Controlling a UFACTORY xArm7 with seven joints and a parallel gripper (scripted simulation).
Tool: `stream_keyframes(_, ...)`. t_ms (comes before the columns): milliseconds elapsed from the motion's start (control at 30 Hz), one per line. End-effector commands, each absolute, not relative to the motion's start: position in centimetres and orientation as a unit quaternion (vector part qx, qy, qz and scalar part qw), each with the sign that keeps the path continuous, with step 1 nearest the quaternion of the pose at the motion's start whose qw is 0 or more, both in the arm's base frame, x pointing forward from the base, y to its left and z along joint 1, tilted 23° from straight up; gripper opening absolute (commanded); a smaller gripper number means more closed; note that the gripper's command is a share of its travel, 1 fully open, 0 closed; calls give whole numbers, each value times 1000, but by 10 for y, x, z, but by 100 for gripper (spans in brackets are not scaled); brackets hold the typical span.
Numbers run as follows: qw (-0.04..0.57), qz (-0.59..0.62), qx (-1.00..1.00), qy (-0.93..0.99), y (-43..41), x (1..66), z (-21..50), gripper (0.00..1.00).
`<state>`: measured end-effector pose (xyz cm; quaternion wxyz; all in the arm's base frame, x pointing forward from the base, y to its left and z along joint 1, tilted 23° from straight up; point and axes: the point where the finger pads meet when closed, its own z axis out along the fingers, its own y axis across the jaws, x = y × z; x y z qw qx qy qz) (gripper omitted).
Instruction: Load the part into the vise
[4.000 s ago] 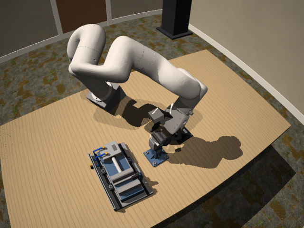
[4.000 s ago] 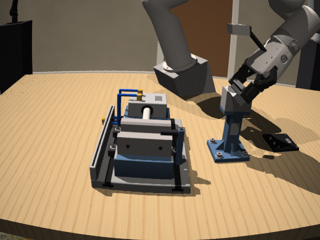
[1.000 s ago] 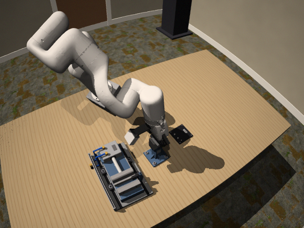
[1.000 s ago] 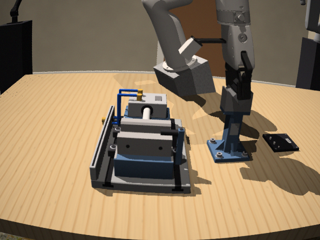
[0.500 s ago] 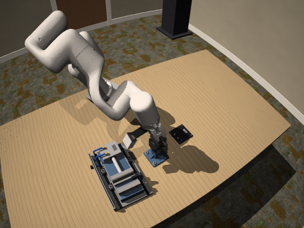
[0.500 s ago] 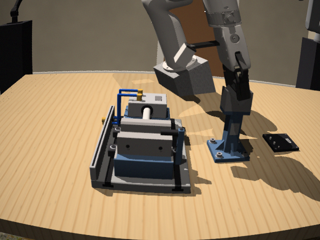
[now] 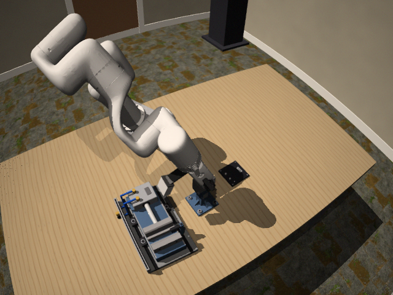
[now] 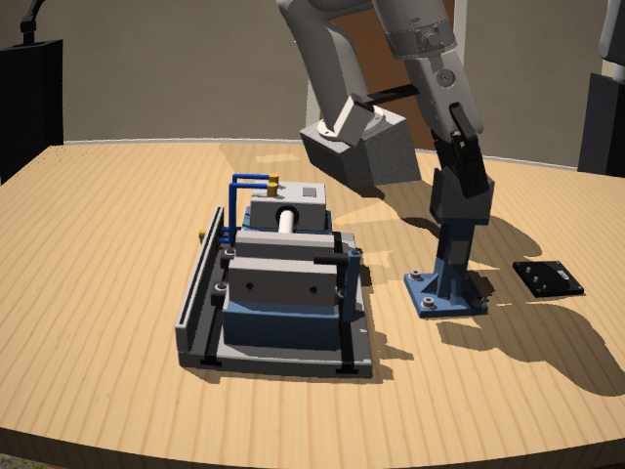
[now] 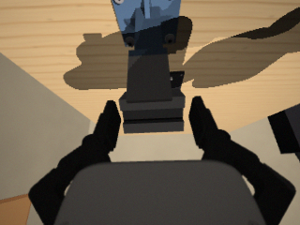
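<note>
The part (image 9: pixel 152 114) is a dark grey block that rests on top of the V-block (image 9: pixel 147 82), which stands on a blue bolted foot (image 8: pixel 445 298). My gripper (image 9: pixel 154 108) is open. Its two black fingers stand on either side of the part with a small gap on each side. In the exterior view the gripper (image 8: pixel 464 156) reaches down onto the V-block's top (image 8: pixel 462 201). The black infeed plate (image 8: pixel 547 277) lies bare to the right. The vise (image 8: pixel 282 273) stands open to the left, with its fixed jaw (image 8: pixel 282 284) in front and its work stop (image 8: pixel 330 260) at the right end.
The air cylinder (image 8: pixel 287 204) with blue hoses sits behind the moving jaw (image 8: pixel 285 244). A grey rail (image 8: pixel 199 287) runs along the vise's left side. The arm's base block (image 8: pixel 363 151) stands behind the vise and V-block. A dark cabinet (image 7: pixel 226 22) stands off the table.
</note>
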<state>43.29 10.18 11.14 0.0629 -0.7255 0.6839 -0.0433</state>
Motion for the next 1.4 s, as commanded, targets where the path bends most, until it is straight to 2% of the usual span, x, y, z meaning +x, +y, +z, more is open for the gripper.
stream_keyframes(0,78,-29,-727,681,102,434,113,89)
stream_keyframes(1367,159,58,-725,667,100,434,112,89)
